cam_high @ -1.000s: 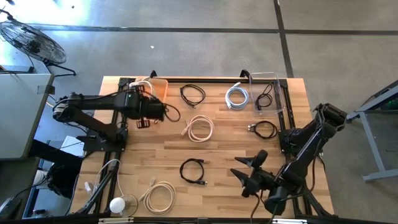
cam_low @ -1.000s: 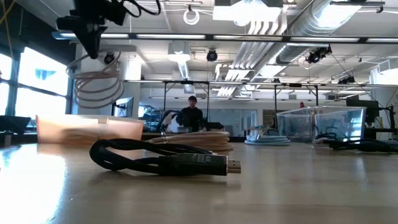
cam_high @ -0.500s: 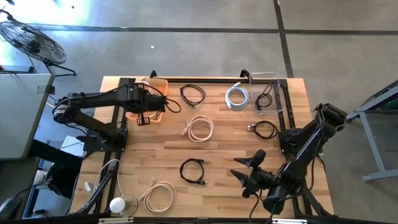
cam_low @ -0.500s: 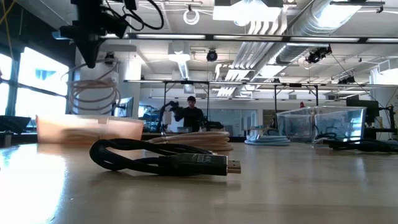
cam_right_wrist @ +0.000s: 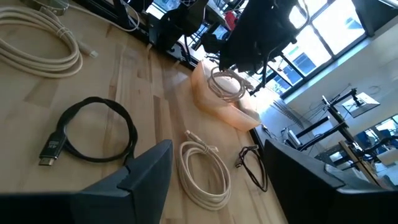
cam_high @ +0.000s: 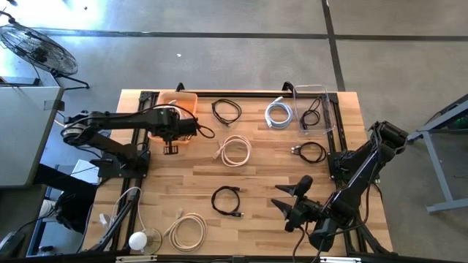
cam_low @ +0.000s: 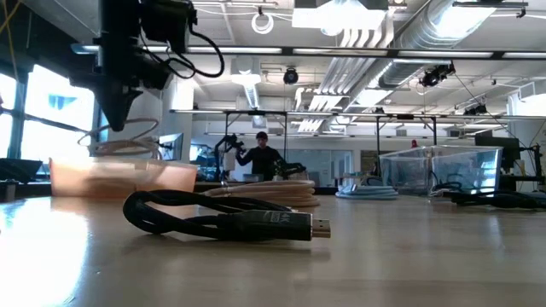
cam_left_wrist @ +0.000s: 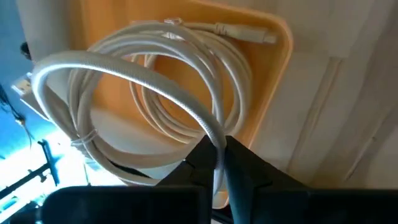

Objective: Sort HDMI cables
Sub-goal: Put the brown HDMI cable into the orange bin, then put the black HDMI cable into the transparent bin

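- Step in hand, as judged: depositing a cream cable. The left gripper [cam_left_wrist: 217, 163] hangs over the orange tray [cam_high: 184, 99], its fingers pinched on one strand of the cream coil [cam_left_wrist: 149, 93], whose lower loops hang just above the tray's rim.
- Next move, as judged: part the fingers so the coil drops fully inside the tray, then lift clear without snagging a loop.
- The right gripper [cam_right_wrist: 214, 171] waits well away from the tray, near the table's front edge, fingers spread and empty.
- Cables not yet sorted lie away from the tray: cream cable [cam_high: 235, 150], black cable [cam_high: 227, 200], silvery-white cable [cam_high: 278, 113].
- The left wrist view alone shows the pinch on the strand; the high view hides coil and fingers under the arm.
- The low view shows the coil's loops just above the tray rim.
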`<state>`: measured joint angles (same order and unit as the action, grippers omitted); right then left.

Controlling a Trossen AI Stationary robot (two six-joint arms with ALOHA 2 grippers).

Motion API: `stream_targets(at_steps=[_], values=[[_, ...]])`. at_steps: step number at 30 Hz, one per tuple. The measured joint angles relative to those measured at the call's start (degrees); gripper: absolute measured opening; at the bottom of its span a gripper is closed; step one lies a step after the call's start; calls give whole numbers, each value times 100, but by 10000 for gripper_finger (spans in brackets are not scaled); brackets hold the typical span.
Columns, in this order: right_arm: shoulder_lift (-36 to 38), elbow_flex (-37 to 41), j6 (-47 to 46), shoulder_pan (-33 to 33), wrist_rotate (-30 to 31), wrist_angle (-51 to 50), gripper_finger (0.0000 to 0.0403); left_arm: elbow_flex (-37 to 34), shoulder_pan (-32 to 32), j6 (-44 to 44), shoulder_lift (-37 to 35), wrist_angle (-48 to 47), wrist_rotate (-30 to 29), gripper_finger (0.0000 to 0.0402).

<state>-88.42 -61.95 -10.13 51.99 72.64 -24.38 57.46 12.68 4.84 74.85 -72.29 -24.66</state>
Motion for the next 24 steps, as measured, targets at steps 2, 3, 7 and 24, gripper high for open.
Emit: stream_targets(at_steps=[2, 3, 7, 24], values=[[0, 0, 2, 0, 2, -2, 245, -61, 55, -8, 0, 34, -45, 47], [0, 0, 2, 0, 2, 0, 245, -73, 57, -8, 0, 57, -110, 58], [0, 0, -1, 0, 2, 0, 245, -86, 44, -10, 0, 121, -291, 96], [0, 0, 0, 0, 0, -24, 245, 119, -48, 164, 0, 316, 693, 131]])
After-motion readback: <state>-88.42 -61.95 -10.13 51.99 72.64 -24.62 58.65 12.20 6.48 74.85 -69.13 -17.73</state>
